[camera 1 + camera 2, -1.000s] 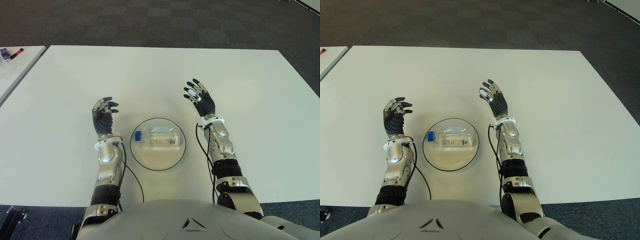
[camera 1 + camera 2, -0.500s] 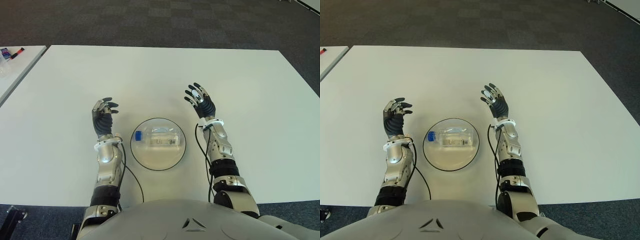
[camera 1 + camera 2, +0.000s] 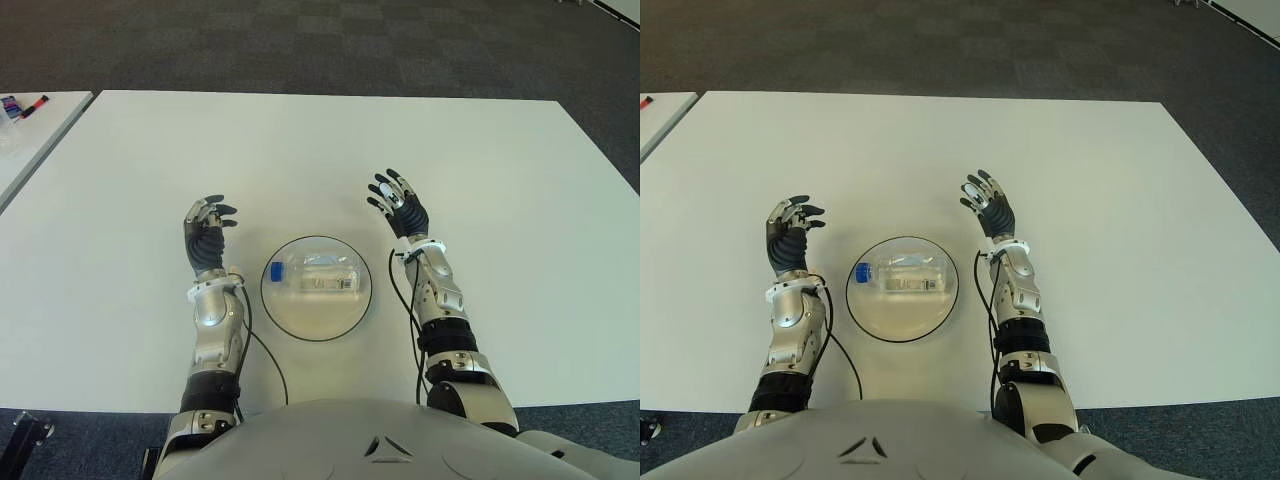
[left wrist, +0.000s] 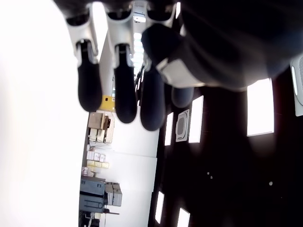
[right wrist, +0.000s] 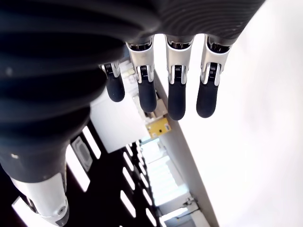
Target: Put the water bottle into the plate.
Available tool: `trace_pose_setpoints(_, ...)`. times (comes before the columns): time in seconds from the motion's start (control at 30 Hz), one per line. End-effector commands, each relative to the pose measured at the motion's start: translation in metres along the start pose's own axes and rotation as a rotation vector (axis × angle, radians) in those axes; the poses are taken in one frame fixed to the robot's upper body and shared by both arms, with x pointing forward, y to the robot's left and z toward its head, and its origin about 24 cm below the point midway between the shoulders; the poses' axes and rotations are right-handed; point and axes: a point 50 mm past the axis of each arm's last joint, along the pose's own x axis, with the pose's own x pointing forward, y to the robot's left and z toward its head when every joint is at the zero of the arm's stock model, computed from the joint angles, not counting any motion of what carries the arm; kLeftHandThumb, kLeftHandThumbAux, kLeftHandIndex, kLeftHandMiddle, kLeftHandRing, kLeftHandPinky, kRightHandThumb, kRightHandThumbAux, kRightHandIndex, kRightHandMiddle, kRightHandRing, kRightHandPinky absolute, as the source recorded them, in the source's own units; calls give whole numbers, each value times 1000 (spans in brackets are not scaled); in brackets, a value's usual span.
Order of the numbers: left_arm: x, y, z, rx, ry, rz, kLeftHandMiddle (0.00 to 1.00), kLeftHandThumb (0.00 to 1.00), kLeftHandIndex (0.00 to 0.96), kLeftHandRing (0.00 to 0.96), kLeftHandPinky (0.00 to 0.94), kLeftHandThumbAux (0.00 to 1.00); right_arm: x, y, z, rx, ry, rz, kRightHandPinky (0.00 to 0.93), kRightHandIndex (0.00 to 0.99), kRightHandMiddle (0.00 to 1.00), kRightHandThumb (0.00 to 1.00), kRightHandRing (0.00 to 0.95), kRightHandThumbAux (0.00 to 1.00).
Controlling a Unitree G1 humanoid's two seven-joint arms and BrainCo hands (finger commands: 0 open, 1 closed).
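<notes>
Already your water bottle (image 3: 314,277) lies on its side inside the plate (image 3: 285,314), blue cap pointing toward the robot's left, and the plate sits on the white table (image 3: 300,150) directly in front of the torso. Your right hand (image 3: 399,204) is raised just beyond the plate's right edge, fingers (image 5: 176,92) extended and spread, holding nothing (the wrist view shows four straight fingers with only the room behind them). Your left hand (image 3: 206,233) shows just to the left of the plate, fingers loosely bent, likewise empty. Neither hand touches the bottle or the plate. At the far left you can see a second table's edge (image 3: 40,130).
</notes>
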Motion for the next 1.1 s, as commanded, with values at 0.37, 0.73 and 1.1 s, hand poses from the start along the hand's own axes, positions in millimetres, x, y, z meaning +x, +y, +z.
trace_pose_setpoints(0.37, -4, -2, -4, -7, 21, -8, 544, 946, 396, 473, 509, 652, -10, 0, -14, -57, 61, -57, 276, 131, 206, 244, 222, 763)
trace_pose_setpoints(0.73, -4, -2, -4, -4, 24, -4, 544, 946, 396, 471, 507, 652, -14, 1, -18, -238, -14, -84, 398, 375, 353, 651, 366, 741)
trace_pose_setpoints(1.1, -5, -2, -5, -4, 26, -2, 543, 946, 395, 474, 511, 652, -18, -2, -28, -362, -43, -113, 455, 420, 433, 705, 446, 723)
